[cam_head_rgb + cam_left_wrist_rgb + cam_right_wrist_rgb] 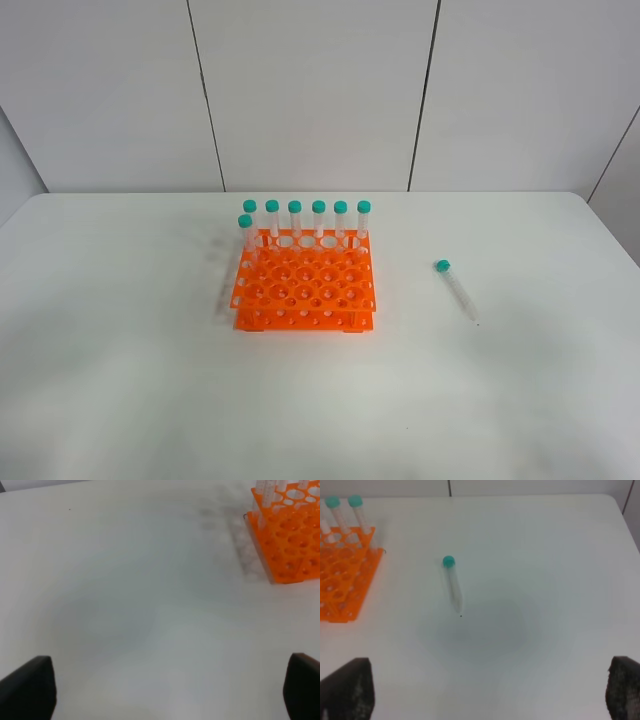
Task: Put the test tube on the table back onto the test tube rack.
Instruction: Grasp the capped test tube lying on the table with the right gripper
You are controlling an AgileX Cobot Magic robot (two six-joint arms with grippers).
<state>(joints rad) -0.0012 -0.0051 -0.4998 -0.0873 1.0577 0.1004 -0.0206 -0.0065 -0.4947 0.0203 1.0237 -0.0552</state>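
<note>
Ahead of my right gripper (484, 692), a little to the rack side of its centre line, the loose tube (453, 584) lies flat on the white counter (545, 555). It is well apart from the fingers and touches nothing else. Its long axis runs nearly straight away from that gripper, slightly slanted, with the pointed tip nearer and the green cap farther. The fingers are spread wide and hold nothing. Their closing line sits across the tube's length, so I judge that coming down on the middle of the body needs little wrist turn.

My left gripper (170, 687) is likewise spread wide and empty. Only the rack (287, 535) shows ahead of it, off to one side, and the loose tube is not in its view. From the high camera the loose tube lies on the right arm's side of the rack, so I judge the right arm nearer and the one to use.

Count: one loose tube, one orange rack, and seven standing tubes (295, 220) in it. Six are along the row farthest from the arms and one is in the next row at the left-arm end, with many holes free.
</note>
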